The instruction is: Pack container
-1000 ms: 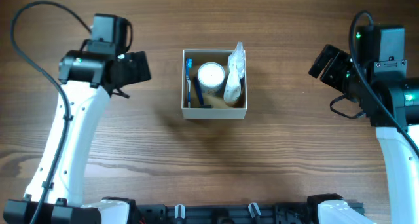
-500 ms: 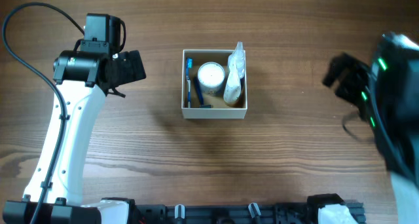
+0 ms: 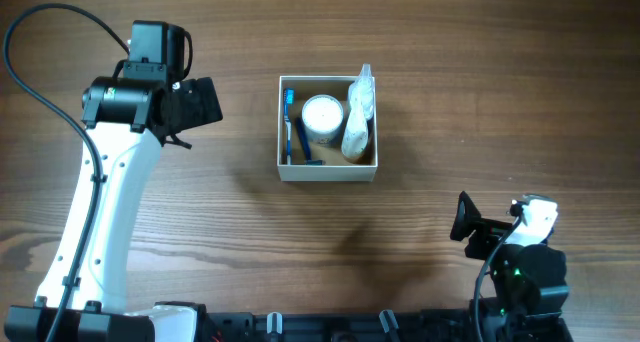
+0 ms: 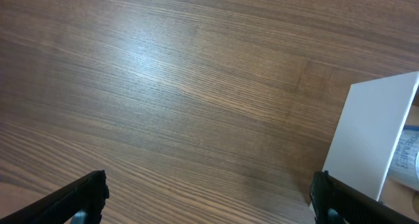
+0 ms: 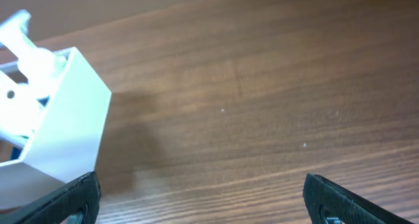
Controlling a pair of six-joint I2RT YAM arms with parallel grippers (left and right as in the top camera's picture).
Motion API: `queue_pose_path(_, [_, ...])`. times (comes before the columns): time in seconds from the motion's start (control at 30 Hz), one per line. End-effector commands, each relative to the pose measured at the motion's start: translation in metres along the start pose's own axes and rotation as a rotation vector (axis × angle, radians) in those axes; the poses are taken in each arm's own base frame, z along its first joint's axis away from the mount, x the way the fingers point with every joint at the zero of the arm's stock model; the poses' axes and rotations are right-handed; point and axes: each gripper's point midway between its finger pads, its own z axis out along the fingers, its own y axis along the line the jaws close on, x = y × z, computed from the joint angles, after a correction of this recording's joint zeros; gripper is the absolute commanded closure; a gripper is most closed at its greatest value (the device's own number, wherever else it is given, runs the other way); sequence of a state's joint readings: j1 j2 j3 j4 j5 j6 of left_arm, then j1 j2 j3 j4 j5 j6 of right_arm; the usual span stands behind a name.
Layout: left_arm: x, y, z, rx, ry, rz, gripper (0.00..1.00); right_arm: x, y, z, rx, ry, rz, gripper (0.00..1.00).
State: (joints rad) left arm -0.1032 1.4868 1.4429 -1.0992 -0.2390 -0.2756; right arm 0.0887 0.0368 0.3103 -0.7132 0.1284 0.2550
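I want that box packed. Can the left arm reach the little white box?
Probably yes. Its fingers are open, off to the left of the container, with only bare table between them, and the box has no lid on top.

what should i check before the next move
1. Box upright with its top open: ok.
2. Left gripper open and empty: ok.
3. Right gripper open and empty: ok.
4. Both grippers apart from the box: ok. The left one is off to the box's left, and the right one is near the table's front edge.
5. Toothbrush and jar inside the rim: ok.
6. Pouch fully inside: not ok. Its tip shows past the far rim in the overhead view.
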Motion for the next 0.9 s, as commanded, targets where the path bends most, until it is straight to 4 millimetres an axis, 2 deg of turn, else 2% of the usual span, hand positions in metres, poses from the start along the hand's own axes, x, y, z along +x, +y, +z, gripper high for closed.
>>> queue_pose_path(0.0, [-0.002, 0.002, 0.000, -0.007, -0.004, -0.007, 0.00, 0.016, 0.001, 0.012, -0.019, 0.006, -0.019, 0.00])
queue_pose_path(0.13, [-0.002, 0.002, 0.000, -0.007, -0.004, -0.007, 0.00, 0.037, 0.001, 0.026, -0.031, 0.046, -0.019, 0.00])
queue_pose_path(0.57, [-0.002, 0.003, -0.001, -0.006, -0.007, -0.008, 0.00, 0.037, 0.003, 0.026, -0.040, 0.046, -0.019, 0.00])
queue_pose_path(0.6, [-0.003, 0.003, -0.006, 0.001, -0.021, -0.011, 0.00, 0.037, 0.003, 0.026, -0.040, 0.046, -0.019, 0.00])
queue_pose_path(0.73, [-0.004, 0.009, -0.060, 0.063, -0.166, -0.030, 0.00, 0.037, 0.003, 0.026, -0.040, 0.046, -0.019, 0.00])
queue_pose_path(0.8, [0.008, 0.023, -0.094, 0.089, -0.244, -0.048, 0.00, 0.037, 0.003, 0.026, -0.040, 0.046, -0.019, 0.00])
queue_pose_path(0.87, [0.019, 0.032, -0.115, 0.121, -0.323, -0.069, 0.00, 0.037, 0.003, 0.026, -0.040, 0.046, -0.019, 0.00])
